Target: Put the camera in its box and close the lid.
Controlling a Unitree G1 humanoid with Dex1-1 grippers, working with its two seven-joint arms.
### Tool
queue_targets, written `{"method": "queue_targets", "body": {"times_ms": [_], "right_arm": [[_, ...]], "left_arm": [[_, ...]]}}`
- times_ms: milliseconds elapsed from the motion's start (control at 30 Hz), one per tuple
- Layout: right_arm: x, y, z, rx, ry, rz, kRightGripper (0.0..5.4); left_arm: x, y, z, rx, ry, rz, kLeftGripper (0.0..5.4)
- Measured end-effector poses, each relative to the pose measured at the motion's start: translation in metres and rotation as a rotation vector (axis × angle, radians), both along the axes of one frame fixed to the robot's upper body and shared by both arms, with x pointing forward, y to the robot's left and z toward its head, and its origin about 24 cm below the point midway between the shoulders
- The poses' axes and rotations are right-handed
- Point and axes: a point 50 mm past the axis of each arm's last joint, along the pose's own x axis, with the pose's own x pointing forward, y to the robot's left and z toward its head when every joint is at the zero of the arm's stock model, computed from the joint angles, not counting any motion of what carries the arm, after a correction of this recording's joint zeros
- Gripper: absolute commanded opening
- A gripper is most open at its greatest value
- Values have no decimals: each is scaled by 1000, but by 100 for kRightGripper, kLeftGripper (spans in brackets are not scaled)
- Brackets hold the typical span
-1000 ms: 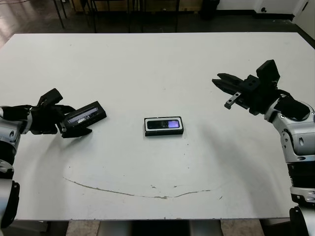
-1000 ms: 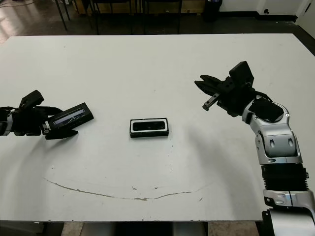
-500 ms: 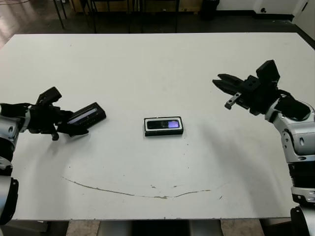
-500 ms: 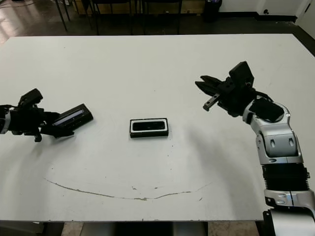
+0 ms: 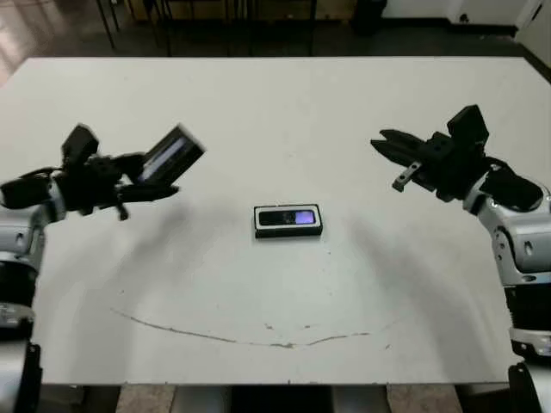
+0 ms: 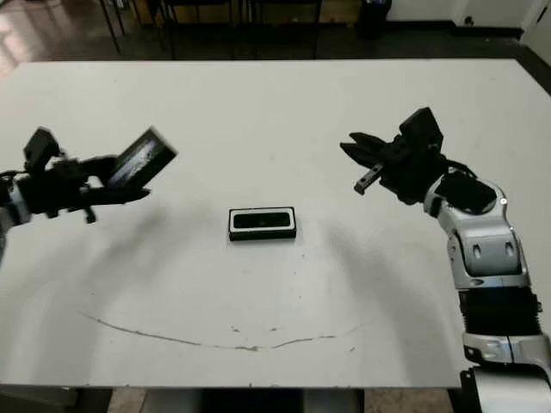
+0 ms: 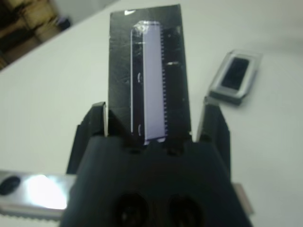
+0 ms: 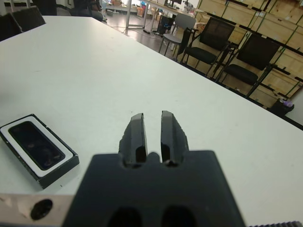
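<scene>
Both forearms are silver-grey shells with black joints and black ribbed bands — the right arm point(image 6: 482, 258) shows this best, stacked in rounded segments with dark cables looping at the wrist. Each ends in a matte black blocky body: the right gripper point(image 8: 152, 135) has two tapered fingers, and the left gripper point(image 5: 129, 185) a small boxy black camera housing on top.

A broad white table point(image 5: 275, 112) fills most of the room's middle, a thin dark scratch point(image 5: 250, 337) curving near its front edge. Beyond it stand black chairs point(image 8: 213, 45), another table point(image 8: 142, 7), and shelves of cardboard boxes point(image 8: 265, 19).
</scene>
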Motion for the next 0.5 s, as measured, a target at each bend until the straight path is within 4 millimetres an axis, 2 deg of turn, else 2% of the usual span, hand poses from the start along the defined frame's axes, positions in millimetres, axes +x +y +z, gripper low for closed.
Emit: {"method": "queue_targets", "body": {"times_ms": [200, 500], "right_arm": [[-1, 0, -1, 10, 12, 0, 0], [-2, 0, -2, 29, 28, 3, 0]], "left_arm": [[3, -33, -10, 73, 85, -177, 140], [17, -58, -21, 242, 191, -285, 140]]}}
